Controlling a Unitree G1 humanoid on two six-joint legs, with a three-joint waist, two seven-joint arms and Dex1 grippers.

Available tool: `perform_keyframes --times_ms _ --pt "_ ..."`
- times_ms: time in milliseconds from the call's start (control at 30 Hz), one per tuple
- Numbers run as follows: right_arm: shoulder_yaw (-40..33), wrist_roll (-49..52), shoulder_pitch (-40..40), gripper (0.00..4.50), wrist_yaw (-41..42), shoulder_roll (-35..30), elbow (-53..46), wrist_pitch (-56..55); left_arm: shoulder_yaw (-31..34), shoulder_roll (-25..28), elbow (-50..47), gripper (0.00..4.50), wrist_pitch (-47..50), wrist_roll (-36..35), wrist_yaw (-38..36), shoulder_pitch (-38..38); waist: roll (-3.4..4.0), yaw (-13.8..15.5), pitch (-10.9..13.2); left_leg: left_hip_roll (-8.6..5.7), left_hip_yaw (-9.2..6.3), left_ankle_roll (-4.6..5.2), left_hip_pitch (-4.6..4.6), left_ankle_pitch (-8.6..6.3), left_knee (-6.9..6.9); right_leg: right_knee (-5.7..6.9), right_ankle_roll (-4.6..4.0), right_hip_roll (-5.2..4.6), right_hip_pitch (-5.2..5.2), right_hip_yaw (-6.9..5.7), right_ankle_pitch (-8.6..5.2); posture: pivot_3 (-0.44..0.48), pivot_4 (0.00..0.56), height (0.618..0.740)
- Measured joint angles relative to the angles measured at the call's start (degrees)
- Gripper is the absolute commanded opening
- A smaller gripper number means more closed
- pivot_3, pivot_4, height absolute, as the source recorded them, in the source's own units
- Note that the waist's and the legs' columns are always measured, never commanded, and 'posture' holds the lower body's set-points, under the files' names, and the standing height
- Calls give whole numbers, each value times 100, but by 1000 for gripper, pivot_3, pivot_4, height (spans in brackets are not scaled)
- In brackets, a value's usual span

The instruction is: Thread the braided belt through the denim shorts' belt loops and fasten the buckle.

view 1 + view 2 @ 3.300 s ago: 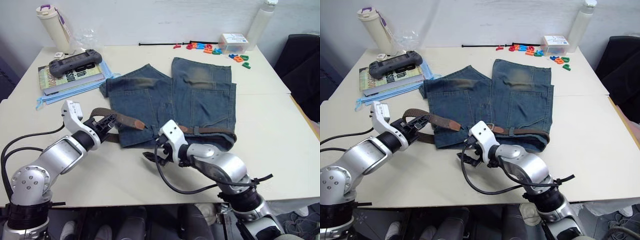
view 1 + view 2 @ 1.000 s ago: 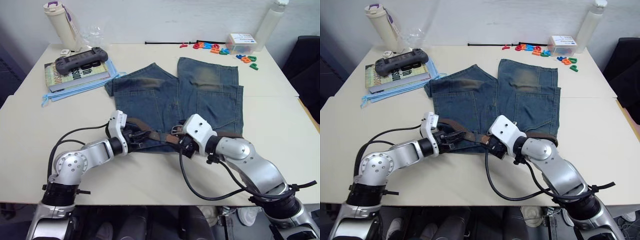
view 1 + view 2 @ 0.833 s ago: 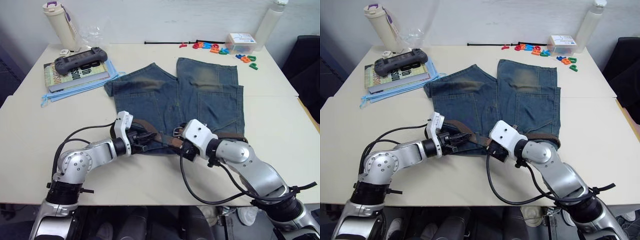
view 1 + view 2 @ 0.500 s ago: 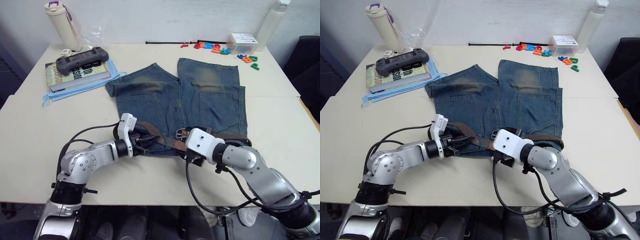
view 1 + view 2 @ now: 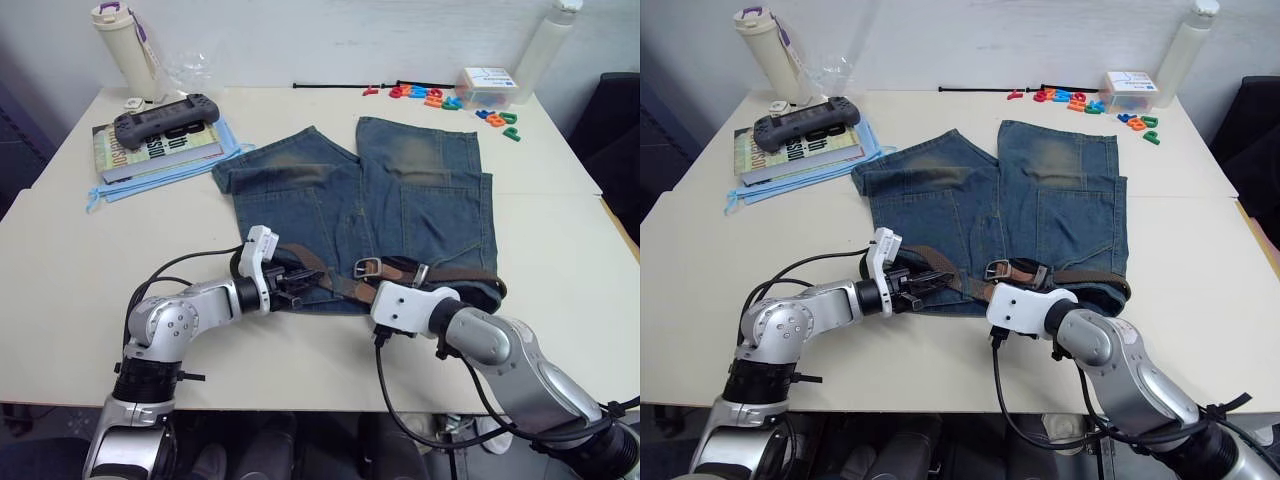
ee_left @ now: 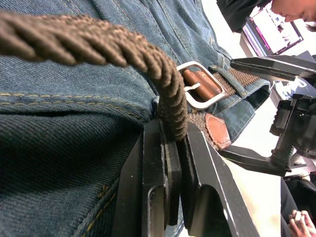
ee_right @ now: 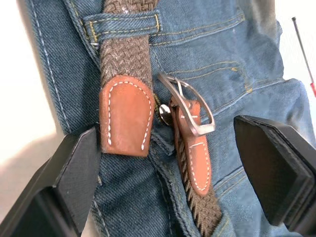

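Two claws: both down at the waistband end of the shorts, close together
Left claw [image 6: 170, 163]: pinched tight on the braided belt [image 6: 98, 44], strap arcs up out of the fingers and over the denim
Right claw [image 7: 168, 182]: spread wide, nothing in it, one finger either side of the buckle and the tan leather belt tip [image 7: 126, 114]
Buckle [image 7: 186, 109]: silver frame lying on the waistband just beside that tip, not fastened
Belt loops [image 7: 123, 22]: one has the strap running under it; looks like more further along, hard to be sure
Denim shorts [image 5: 400, 190]: flat on the desk [image 5: 60, 260], legs pointing away from the robot
Further out: game controller [image 5: 165, 108] on a book [image 5: 150, 150], tall bottle [image 5: 120, 45] behind, colourful letters [image 5: 440, 98] by a small box [image 5: 485, 85]
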Motion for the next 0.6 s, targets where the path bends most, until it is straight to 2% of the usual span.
perform_keyframes --times_ms 267,300,333,400,567,600 --pt "-18 -486 311 4458 -1 194 -25 -206 106 -123 7 0 117 135 -61 -15 -3 0 -2 0 0 0 7 0 0 0 1 1 7 -1 0 0 150 654" --pt "-17 -531 330 3956 10 224 -24 -216 118 -147 7 0 135 158 -66 -15 -3 0 -2 0 0 0 9 0 0 0 1 1 9 -1 0 0 150 654" --pt "-12 -568 364 3718 41 263 -13 -230 127 -161 7 0 160 180 -72 -17 -3 0 -2 0 0 0 10 0 1 0 1 1 10 -1 0 0 150 654" --pt "0 -618 424 2870 110 304 7 -276 143 -178 7 0 180 196 -85 -19 -3 -1 -2 0 0 0 10 0 1 1 1 1 10 -1 0 0 150 654" --pt "3 -801 535 184 190 401 82 -348 184 -234 7 0 265 231 -114 -26 -3 -1 -2 -1 0 0 10 0 2 1 1 1 10 -2 1 0 150 654" --pt "-7 -872 536 78 188 412 77 -395 193 -236 7 0 274 248 -114 -28 -3 -1 -3 -1 0 0 10 0 2 1 1 1 10 -1 1 0 150 654"
